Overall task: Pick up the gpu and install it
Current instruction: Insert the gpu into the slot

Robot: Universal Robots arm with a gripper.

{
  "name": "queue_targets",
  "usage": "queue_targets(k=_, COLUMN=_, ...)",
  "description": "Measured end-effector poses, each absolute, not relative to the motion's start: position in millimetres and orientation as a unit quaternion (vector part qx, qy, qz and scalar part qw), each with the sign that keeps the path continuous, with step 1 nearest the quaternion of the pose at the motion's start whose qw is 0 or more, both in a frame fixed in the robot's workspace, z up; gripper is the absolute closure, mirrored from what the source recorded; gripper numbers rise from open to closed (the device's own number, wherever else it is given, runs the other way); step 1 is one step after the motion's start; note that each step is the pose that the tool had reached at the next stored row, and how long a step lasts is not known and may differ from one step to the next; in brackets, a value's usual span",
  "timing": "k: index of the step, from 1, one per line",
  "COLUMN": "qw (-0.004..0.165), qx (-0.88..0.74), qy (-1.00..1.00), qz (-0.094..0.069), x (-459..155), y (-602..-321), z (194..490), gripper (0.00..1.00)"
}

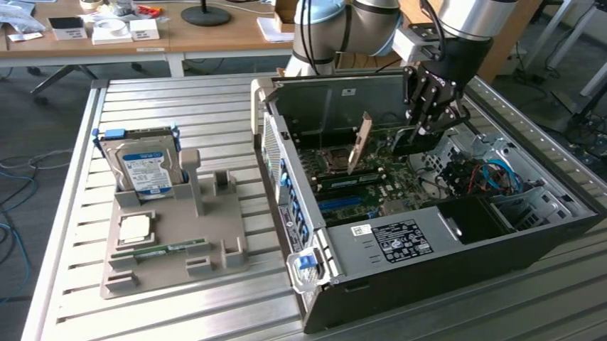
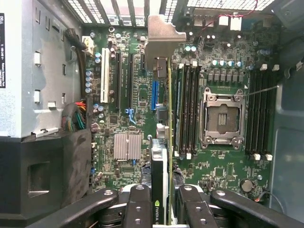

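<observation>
Workshop with a wooden desk at 12 o'clock in the exterior view; in front of it, a slatted aluminium bench carries a black computer case lying on its side at 3 o'clock.

The black two-fingered tool reaches down into the case and is clamped on the thin green circuit-board gpu, its fingers pressing on both faces. The gpu stands upright on its edge over the green motherboard, with its silver end bracket toward the case's grille wall. Whether it touches a slot cannot be told. At 8 o'clock on the bench, well apart from the case, a grey plastic holder keeps a silver hard drive upright and a narrow green RAM stick lying flat.
</observation>
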State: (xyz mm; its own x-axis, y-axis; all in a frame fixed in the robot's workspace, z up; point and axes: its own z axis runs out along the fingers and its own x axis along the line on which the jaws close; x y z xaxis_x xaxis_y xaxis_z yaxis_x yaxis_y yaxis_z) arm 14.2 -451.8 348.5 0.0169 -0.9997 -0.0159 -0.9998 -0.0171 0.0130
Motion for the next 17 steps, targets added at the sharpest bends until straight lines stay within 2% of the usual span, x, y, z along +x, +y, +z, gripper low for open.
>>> queue_targets(k=17, qw=0.006, qx=-0.713, qy=0.701, qz=0.005, x=6.9, y=-451.8, z=342.4, gripper=0.73)
